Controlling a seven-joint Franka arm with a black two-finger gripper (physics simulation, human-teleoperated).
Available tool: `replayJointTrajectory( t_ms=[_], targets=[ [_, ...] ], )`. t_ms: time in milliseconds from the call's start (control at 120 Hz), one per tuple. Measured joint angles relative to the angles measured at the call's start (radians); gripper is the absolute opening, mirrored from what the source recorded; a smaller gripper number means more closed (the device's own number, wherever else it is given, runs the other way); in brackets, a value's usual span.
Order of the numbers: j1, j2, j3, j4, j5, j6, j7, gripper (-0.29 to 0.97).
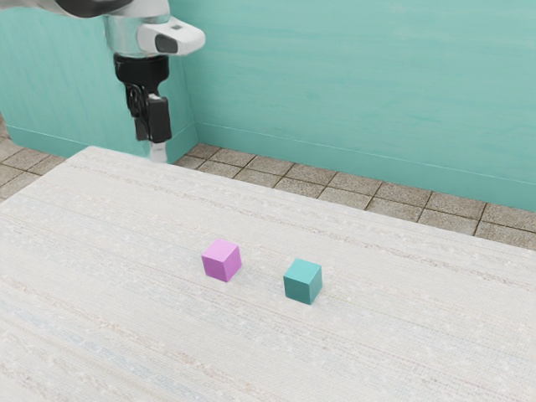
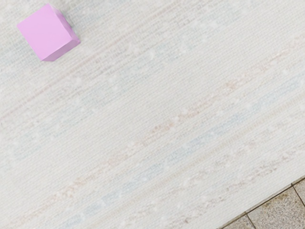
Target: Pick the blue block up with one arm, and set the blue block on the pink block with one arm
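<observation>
The blue block (image 1: 302, 280), a teal-blue cube, rests on the pale wooden table (image 1: 126, 318) a little right of centre. Just to its left, a short gap away, is the pink block (image 1: 222, 260); both stand flat and apart. My gripper (image 1: 157, 149) hangs high over the table's far left corner, well away from both blocks, pointing down. It looks open and holds nothing. In the wrist view the pink block (image 2: 47, 32) lies off to one side of my hand, with bare table (image 2: 157, 129) under the hand.
The table's far edge runs just behind my gripper, with grey tiled floor (image 1: 377, 193) and a teal wall (image 1: 352, 75) beyond. A corner of the tiled floor (image 2: 281, 210) appears in the wrist view.
</observation>
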Motion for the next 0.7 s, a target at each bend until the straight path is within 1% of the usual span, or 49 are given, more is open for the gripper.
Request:
replayJointTrajectory(
  t_ms=[83, 142, 200, 233, 300, 367, 450, 592, 700],
  targets=[
    [0.003, -0.003, 0.003, 0.004, 0.003, 0.022, 0.036, 0.68],
    [0.016, -0.043, -0.009, 0.003, 0.008, 0.032, 0.058, 0.68],
    [0.016, -0.065, -0.017, -0.03, 0.009, 0.038, 0.076, 0.68],
    [0.025, -0.089, -0.041, -0.064, 0.01, 0.04, 0.086, 0.68],
    [0.015, -0.133, -0.072, -0.157, 0.014, 0.046, 0.118, 0.68],
    [0.01, -0.144, -0.084, -0.27, 0.014, 0.102, 0.177, 0.68],
    [0.006, -0.11, -0.088, -0.334, 0.006, 0.207, 0.284, 0.68],
    [0.036, 0.008, -0.084, -0.356, -0.029, 0.312, 0.446, 0.68],
    [0.037, 0.066, -0.088, -0.37, -0.038, 0.395, 0.557, 0.68]
  ],
)
